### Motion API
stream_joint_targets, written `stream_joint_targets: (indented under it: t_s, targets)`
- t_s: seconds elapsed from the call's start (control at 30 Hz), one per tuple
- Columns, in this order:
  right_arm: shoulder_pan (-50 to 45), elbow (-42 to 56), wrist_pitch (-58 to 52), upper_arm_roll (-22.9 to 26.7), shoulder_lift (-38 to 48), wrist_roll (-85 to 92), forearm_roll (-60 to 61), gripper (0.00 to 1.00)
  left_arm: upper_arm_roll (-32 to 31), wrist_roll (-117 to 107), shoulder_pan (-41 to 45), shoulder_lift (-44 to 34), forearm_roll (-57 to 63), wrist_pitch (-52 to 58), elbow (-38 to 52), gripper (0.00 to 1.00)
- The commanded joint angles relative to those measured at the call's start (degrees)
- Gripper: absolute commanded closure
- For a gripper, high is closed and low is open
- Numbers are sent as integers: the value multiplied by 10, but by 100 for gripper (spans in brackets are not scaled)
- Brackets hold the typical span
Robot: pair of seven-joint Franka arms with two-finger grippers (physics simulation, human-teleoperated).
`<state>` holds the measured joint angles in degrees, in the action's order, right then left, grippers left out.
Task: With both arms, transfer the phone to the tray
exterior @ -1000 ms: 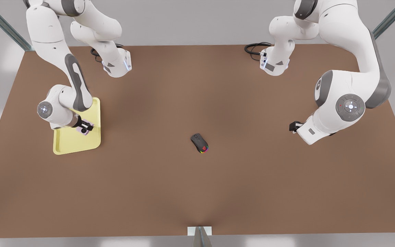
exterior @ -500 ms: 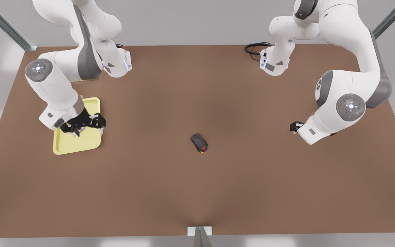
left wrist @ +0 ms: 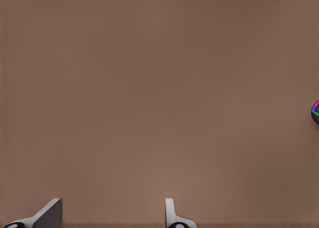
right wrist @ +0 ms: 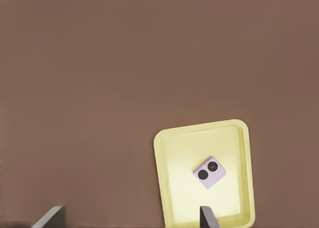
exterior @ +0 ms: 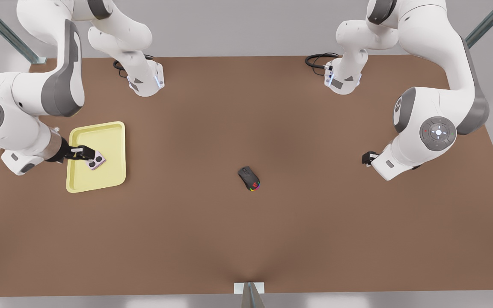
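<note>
The phone (exterior: 95, 161) lies flat inside the tray (exterior: 114, 132), lenses up, near the middle of the tray floor. The right wrist view gives the clearest sight of it: a pale pink square (right wrist: 209, 172) with two black lenses, turned at an angle to the tray's (right wrist: 169, 143) sides and apart from every part of the raised rim.

The tray sits on the brown table (exterior: 246, 239) at the front view's left. The right gripper (exterior: 80, 152) reaches over the tray's edge from that side; in the front view its dark tip appears right beside the phone, though whether it touches cannot be told. In the right wrist view its two fingertips (right wrist: 208, 219) stand wide apart with nothing between them (the phone lies well beyond them, on the tray floor).

The left gripper (exterior: 369, 158) hangs over bare table at the front view's right, well apart from the tray, on an arm that waits. In its own wrist view its fingers (left wrist: 172, 215) are spread wide and empty above plain brown surface.

A black mouse (exterior: 249, 178) with rainbow lights rests near the middle of the table, between the two arms; a sliver of it (left wrist: 315, 111) shows at the edge of the left wrist view.
</note>
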<state>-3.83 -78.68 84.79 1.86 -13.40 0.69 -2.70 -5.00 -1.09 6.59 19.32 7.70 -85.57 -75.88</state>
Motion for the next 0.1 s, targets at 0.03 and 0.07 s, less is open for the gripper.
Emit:
stream_joint_targets:
  t_s: [0.03, 0.07]
  targets:
    - [1, 3, -22, 1, -2, 20, 0, 0, 0, -1, 0, -1, 0, 0, 0, 0]
    - [1, 3, -21, 2, -2, 21, 0, 0, 0, -1, 0, -1, 5, 1, 0, 0]
